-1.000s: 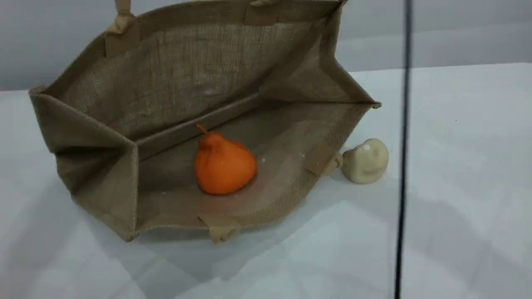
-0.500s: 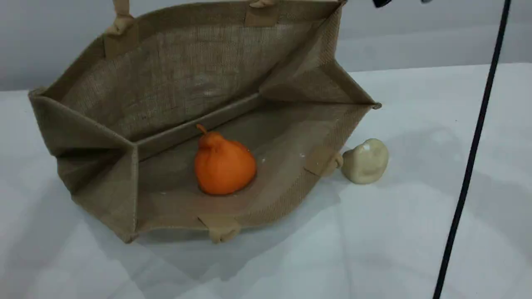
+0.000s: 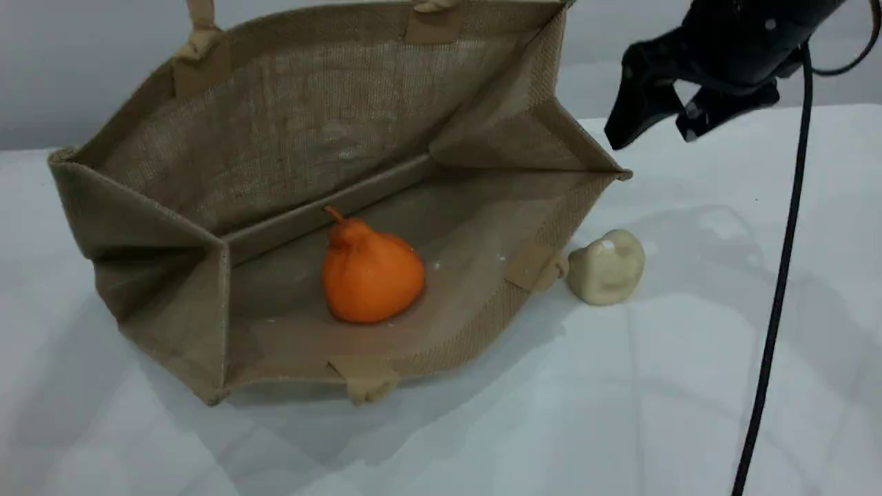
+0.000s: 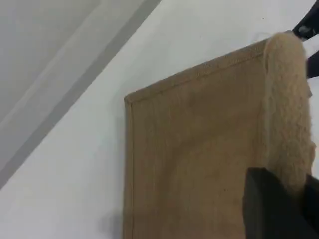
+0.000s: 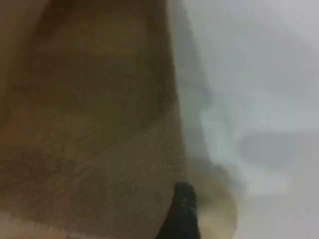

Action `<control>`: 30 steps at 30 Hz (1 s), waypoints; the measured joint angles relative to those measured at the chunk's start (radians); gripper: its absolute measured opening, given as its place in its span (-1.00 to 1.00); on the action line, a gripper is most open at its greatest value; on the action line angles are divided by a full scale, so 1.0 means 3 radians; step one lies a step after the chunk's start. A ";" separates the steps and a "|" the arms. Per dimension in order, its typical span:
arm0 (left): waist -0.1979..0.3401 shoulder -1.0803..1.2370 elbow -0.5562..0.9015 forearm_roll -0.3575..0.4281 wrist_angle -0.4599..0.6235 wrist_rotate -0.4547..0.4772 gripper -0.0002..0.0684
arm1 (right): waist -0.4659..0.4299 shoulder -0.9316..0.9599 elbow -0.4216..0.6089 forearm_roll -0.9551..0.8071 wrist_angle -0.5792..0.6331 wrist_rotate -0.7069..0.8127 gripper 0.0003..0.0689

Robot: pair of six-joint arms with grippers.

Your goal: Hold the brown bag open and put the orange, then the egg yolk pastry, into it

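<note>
Scene view: orange [image 3: 372,275] in brown bag [image 3: 310,138], pastry [image 3: 606,267] outside, R pincer [image 3: 652,138] spread.

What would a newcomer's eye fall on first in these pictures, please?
The bright orange lies inside the brown bag, which gapes open at centre left. Just outside its right rim the egg yolk pastry sits on the white table, with the open right gripper at upper right.

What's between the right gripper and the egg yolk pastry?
Scene view: only bare table between the open right gripper and the egg yolk pastry; a corner of the brown bag lies just left of that stretch.
</note>
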 joint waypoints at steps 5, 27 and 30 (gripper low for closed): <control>0.0000 0.0000 0.0000 -0.0003 0.0000 0.0000 -0.72 | -0.0003 0.0006 0.0000 0.0003 -0.0027 0.0088 0.68; 0.0248 0.0000 0.0000 -0.0027 0.0016 0.0003 -0.72 | 0.0007 0.0431 0.0000 0.0098 0.0121 0.0124 0.68; 0.0269 0.0000 0.0000 -0.0004 -0.0009 0.0003 -0.72 | 0.0007 0.0465 0.0000 0.0178 0.0109 0.0102 0.68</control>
